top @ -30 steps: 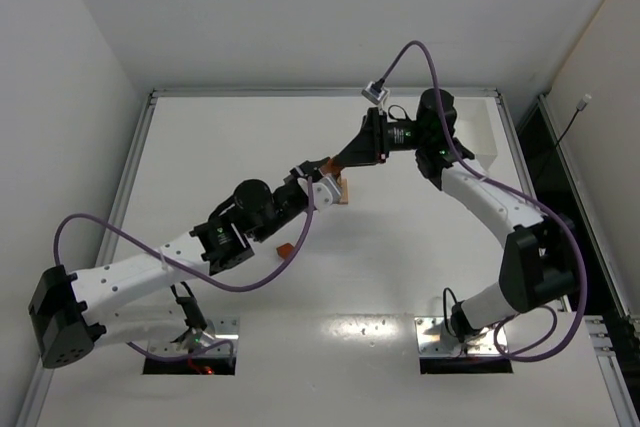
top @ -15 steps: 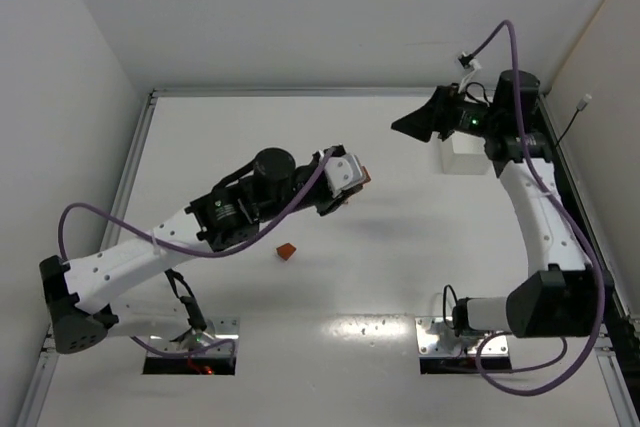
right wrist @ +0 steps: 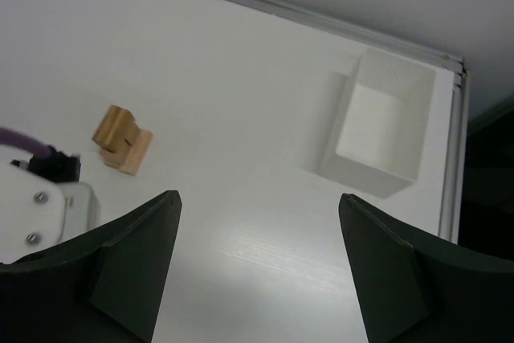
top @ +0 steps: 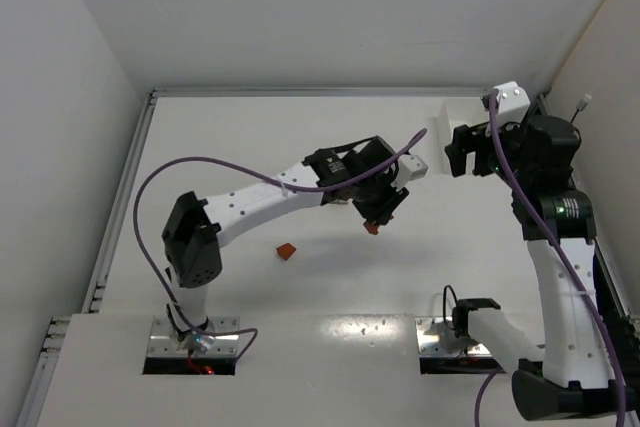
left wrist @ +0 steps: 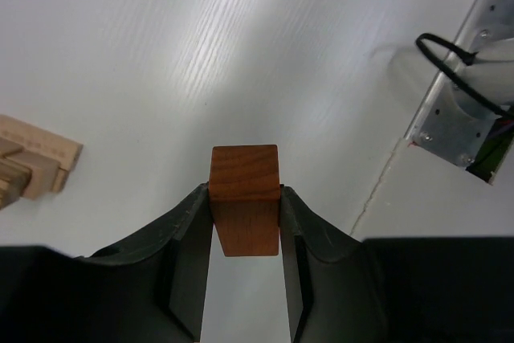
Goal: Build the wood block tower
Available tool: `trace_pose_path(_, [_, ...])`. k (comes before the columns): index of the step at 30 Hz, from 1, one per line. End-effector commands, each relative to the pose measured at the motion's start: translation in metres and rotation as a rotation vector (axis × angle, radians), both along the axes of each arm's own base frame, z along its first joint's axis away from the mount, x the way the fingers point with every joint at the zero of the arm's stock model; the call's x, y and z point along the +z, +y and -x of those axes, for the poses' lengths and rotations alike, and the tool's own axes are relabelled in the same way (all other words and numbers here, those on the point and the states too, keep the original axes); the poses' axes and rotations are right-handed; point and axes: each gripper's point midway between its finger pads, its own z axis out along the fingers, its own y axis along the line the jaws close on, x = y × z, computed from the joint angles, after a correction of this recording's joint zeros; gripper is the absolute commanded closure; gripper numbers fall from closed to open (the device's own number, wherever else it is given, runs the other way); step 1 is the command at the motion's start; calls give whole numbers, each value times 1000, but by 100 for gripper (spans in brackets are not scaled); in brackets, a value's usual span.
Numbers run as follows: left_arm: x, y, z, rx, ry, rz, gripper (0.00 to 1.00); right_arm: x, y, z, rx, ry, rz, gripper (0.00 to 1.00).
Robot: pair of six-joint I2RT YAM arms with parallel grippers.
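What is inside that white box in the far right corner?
Nothing visible: the white tray shows a bare floor. Its nearer walls may hide a thin strip.

tray [right wrist: 361, 171] far-right corner | wood block tower [right wrist: 120, 140] left of it, apart | loose block [top: 287, 251] nearer, left of centre

A white rectangular open-topped tray [right wrist: 365, 176] sits in the upper right of the right wrist view, near the silver metal edge rail [right wrist: 281, 10] that runs across the top of the frame. The tray rests on the white, faintly grained tabletop [left wrist: 161, 54]. A silver metal mounting plate with holes [left wrist: 450, 110] lies at the upper right of the left wrist view.
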Motion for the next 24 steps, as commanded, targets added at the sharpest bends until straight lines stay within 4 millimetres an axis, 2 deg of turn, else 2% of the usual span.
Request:
trace_pose_path(1, [-6, 12, -9, 112, 80, -54, 100, -13, -28, 10, -136, 44, 79, 24])
trace_pose_path(6, [-52, 15, -15, 140, 136, -159, 100, -10, -33, 24, -163, 47, 74, 24])
trace_pose_path(7, [-68, 15, -15, 140, 154, -189, 100, -7, -38, 26, -184, 37, 78, 24])
trace_pose_path(10, [-80, 13, -20, 135, 174, -212, 100, -3, -40, 26, -194, 27, 77, 24])
trace_pose_path(14, [-107, 14, -22, 133, 196, -278, 100, 1, -38, 27, -183, 20, 44, 24])
trace_pose_path(15, [-112, 17, -20, 133, 206, -295, 100, -3, -39, 26, -187, 40, 31, 24])
trace_pose_path(20, [-130, 29, -16, 135, 221, -363, 100, 1, -35, 26, -164, 33, 5, 24])
trace_pose_path(23, [-152, 39, -17, 140, 242, -423, 100, -1, -34, 25, -152, 44, -17, 24])
trace_pose_path(24, [-152, 40, -17, 140, 242, -423, 100, -1, -32, 25, -144, 44, -20, 24])
